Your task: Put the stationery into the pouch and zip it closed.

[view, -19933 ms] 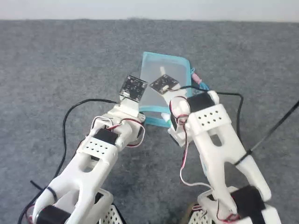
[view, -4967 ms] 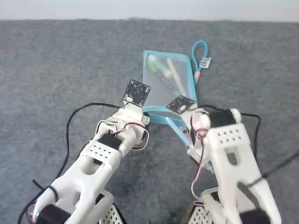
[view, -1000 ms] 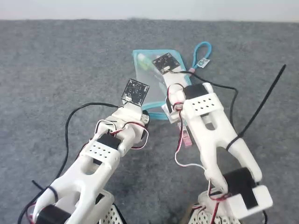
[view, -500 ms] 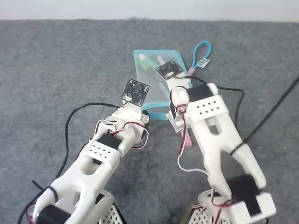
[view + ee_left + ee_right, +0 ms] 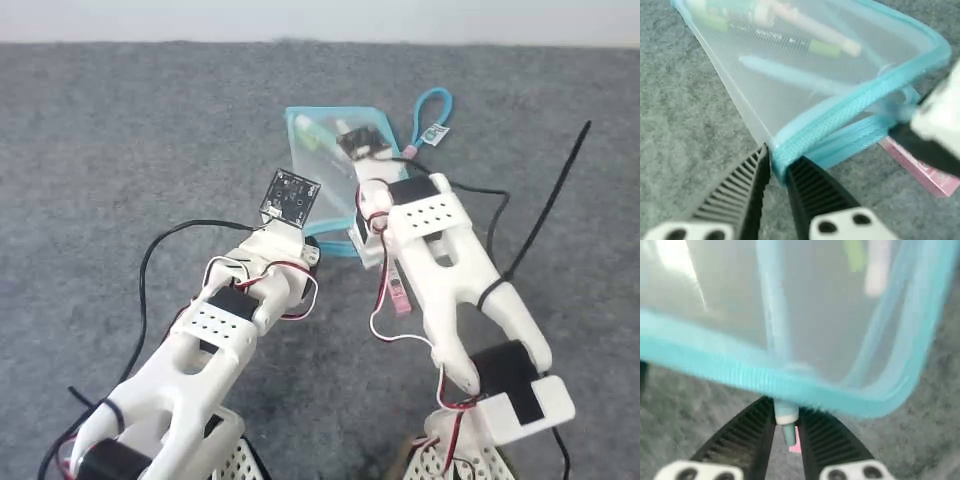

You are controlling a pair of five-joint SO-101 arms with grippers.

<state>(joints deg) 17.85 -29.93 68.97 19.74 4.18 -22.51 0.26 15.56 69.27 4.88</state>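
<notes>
Grey carpet (image 5: pixel 120 130): work surface, unchanged. Pouch (image 5: pixel 318 172): clear with teal edging, lying flat at the far middle of the carpet. Since five seconds ago it has swung a little leftward. Its mouth faces the arms and the zip is undone. Left gripper (image 5: pixel 778 159): clenched on the pouch's near corner, steadying it. Right gripper (image 5: pixel 786 409): pinching the tail of the blue pen (image 5: pixel 786 429). That arm has pushed forward, so the pen now sits almost wholly inside. Pink piece (image 5: pixel 399 288): on the carpet just outside the mouth. I judge it is next to load, with the zipping after.
</notes>
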